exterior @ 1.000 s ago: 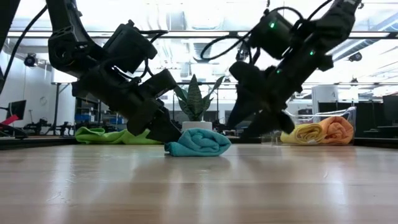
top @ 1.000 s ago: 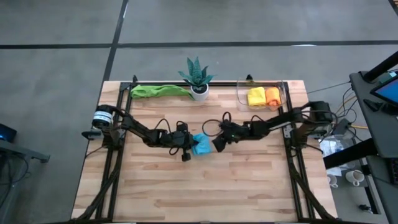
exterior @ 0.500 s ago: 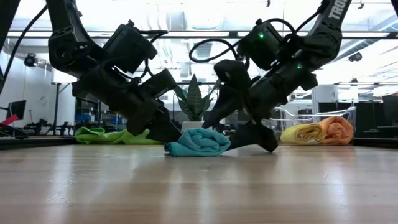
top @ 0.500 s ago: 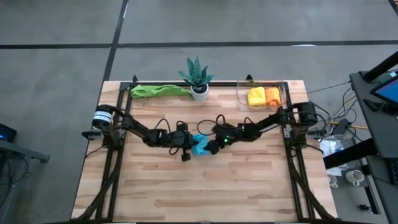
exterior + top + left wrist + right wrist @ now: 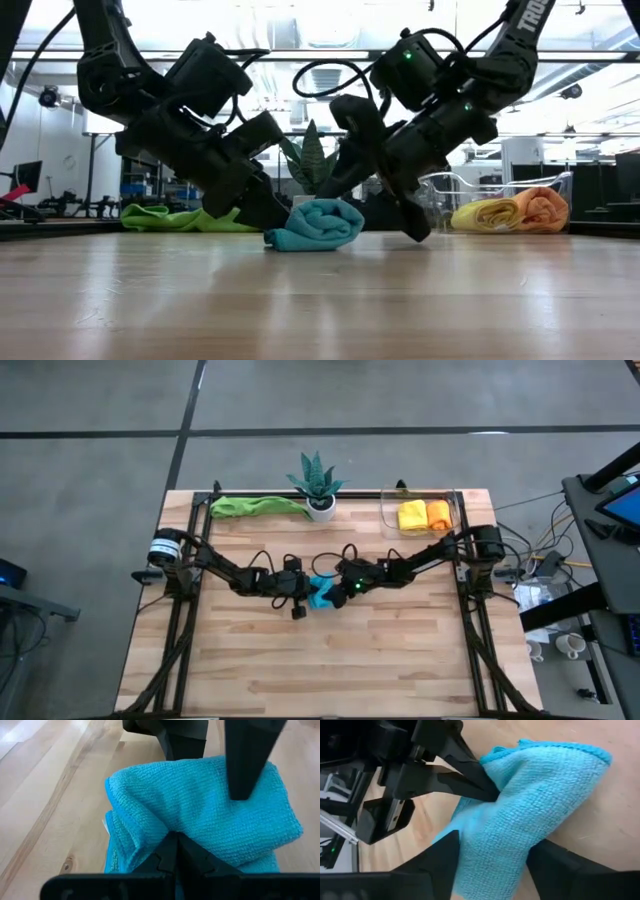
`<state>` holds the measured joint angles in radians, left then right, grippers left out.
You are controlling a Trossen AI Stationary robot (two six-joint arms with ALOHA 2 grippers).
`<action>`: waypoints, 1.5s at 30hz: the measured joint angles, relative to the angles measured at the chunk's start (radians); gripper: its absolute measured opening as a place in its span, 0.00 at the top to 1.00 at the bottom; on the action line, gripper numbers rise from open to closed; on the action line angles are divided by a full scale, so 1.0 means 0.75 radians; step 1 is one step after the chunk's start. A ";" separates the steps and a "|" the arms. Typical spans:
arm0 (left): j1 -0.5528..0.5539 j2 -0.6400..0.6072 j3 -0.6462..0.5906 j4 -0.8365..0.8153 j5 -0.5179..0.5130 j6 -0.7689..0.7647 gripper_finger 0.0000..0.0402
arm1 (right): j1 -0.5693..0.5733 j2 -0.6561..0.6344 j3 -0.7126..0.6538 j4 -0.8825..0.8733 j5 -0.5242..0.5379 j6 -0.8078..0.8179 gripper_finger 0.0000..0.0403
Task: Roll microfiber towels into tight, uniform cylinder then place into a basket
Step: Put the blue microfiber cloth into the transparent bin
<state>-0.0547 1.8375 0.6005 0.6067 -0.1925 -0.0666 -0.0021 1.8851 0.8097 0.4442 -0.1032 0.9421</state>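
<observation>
The right gripper [image 5: 375, 205] has moved in from beside the blue towel [image 5: 318, 225], its fingers now straddling the roll.

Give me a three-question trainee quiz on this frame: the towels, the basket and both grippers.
1. True or false: the left gripper is shut on the blue towel.
2. Which towels lie in the basket? A) yellow and orange B) green and blue C) none
3. Fill in: the right gripper has its fingers ____ around the blue towel.

Key:
1. True; it pinches the towel's edge.
2. A; the yellow towel and orange towel lie side by side.
3. Open, one finger on each side.
</observation>
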 joint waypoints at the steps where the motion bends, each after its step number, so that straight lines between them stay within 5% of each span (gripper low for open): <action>1: 0.000 0.000 0.000 0.000 0.000 0.000 1.00 | 0.000 0.005 0.000 0.000 0.004 0.000 0.50; 12: -0.010 -0.050 -0.001 -0.030 0.002 0.095 1.00 | 0.002 0.026 0.001 -0.016 0.013 -0.163 0.95; 17: -0.045 -0.264 -0.024 -0.162 -0.017 0.127 1.00 | -0.002 -0.082 0.002 -0.261 0.076 -0.280 0.96; 22: -0.095 -0.465 -0.072 -0.149 -0.199 0.133 1.00 | 0.000 -0.286 0.020 -0.668 0.257 -0.377 0.96; 31: -0.113 -0.486 -0.072 -0.136 -0.217 0.138 1.00 | -0.033 -0.747 0.028 -1.238 0.600 -0.383 0.97; 45: -0.112 -0.400 -0.035 -0.124 -0.218 0.146 1.00 | -0.504 -1.086 0.054 -1.317 0.599 -0.659 0.97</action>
<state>-0.1390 1.5375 0.5739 0.5141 -0.3557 0.0433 -0.3802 1.0706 0.8498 -0.5437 0.3463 0.4479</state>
